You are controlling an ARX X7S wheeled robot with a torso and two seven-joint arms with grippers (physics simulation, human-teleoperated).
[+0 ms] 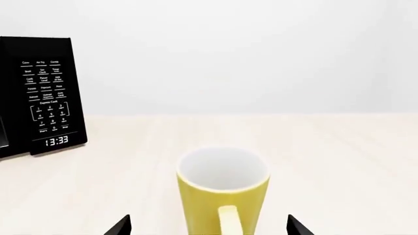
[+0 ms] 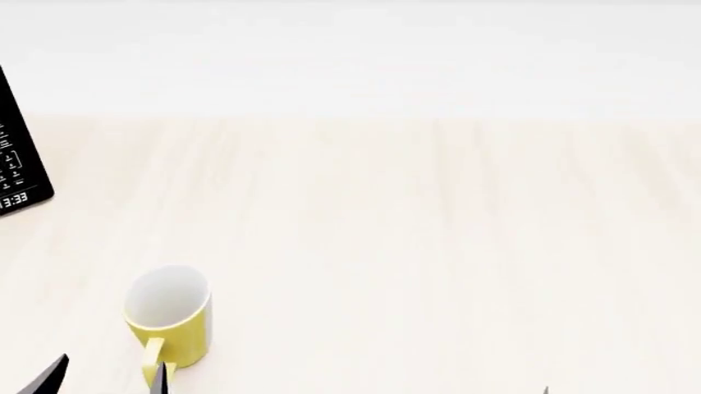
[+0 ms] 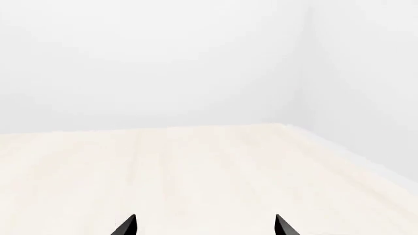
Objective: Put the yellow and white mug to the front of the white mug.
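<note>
Near the table's front-left corner, the yellow and white mug (image 2: pixel 170 318) stands upright (handle toward the front edge), just beyond the left gripper's (image 1: pixel 207 226) spread jaws; the right gripper (image 3: pixel 205 226) is spread too.

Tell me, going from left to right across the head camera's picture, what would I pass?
Black microwave control panel with white clock digits at the left edge → small yellow mug with white inside and yellow handle on the pale wooden countertop, which runs bare to the right edge.
</note>
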